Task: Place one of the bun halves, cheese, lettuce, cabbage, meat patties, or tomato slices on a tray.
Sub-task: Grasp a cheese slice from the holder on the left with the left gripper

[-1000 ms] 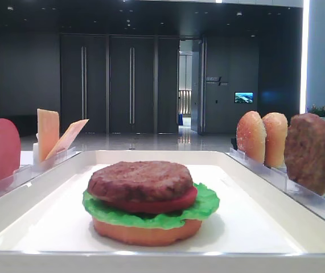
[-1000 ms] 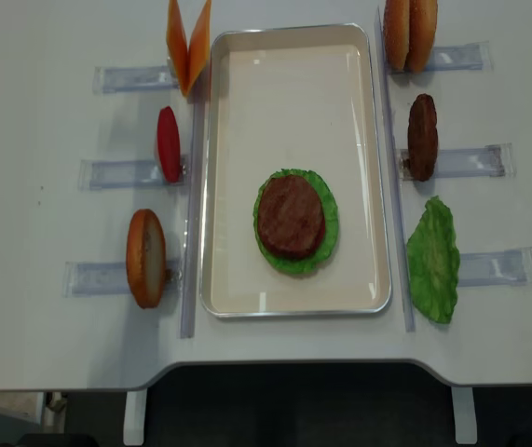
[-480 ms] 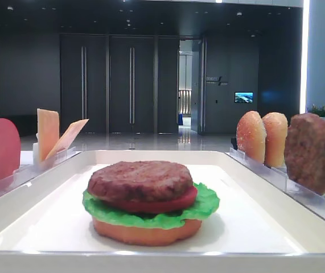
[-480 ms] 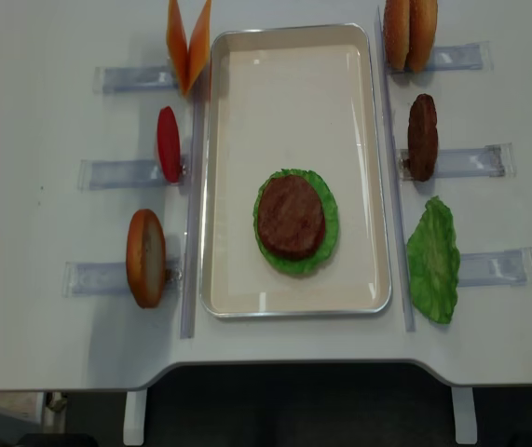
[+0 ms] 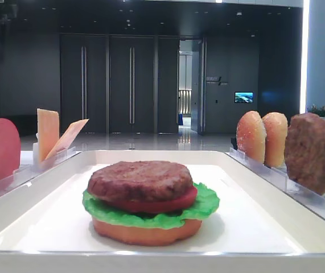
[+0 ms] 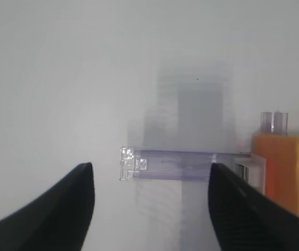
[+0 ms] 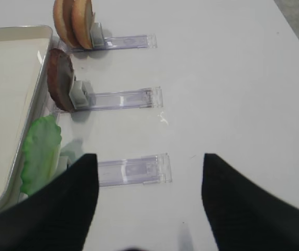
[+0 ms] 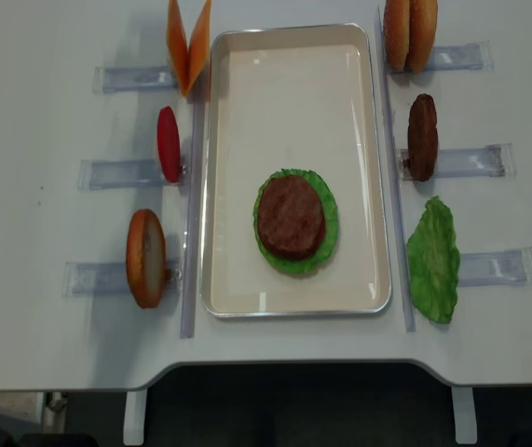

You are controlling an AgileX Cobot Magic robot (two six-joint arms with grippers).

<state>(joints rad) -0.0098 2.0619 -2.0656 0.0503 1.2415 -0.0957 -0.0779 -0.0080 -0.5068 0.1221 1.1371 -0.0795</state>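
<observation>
broadly, the white tabletop (image 8: 51, 345) carries everything, and at its middle lies the large white rectangular tray with a raised rounded rim (image 8: 293, 37). toward 6 o'clock on that tray sits a stack: a flat orange-brown bun disc (image 5: 147, 232) at the bottom, a ruffled bright green lettuce leaf (image 5: 151, 215) on it, a red tomato slice (image 5: 156, 205) above that, and a thick dark brown meat patty (image 8: 291, 217) on top.

off the tray at 4 o'clock a second green lettuce leaf (image 8: 433, 260) leans against a clear plastic slotted rack (image 8: 496, 267). at 3 o'clock another brown patty (image 8: 422, 137) stands on edge in its rack, and at 1 o'clock two domed golden-brown bun halves (image 8: 409, 34) stand side by side. at 8 o'clock a further golden bun half (image 8: 144, 258) stands upright, at 9 o'clock a pinkish-red tomato disc (image 8: 168, 143) stands on edge, and at 11 o'clock two thin pale orange cheese slices (image 8: 188, 44) lean apart in a v.

the right claw (image 7: 149, 204) hangs released above the tabletop, its dark fingers (image 7: 65, 209) spread on either side of the lettuce's rack. the left claw (image 6: 152, 204) is likewise spread wide and holds nothing, over a clear rack with an orange cheese slice at 3 o'clock in its wrist view.
</observation>
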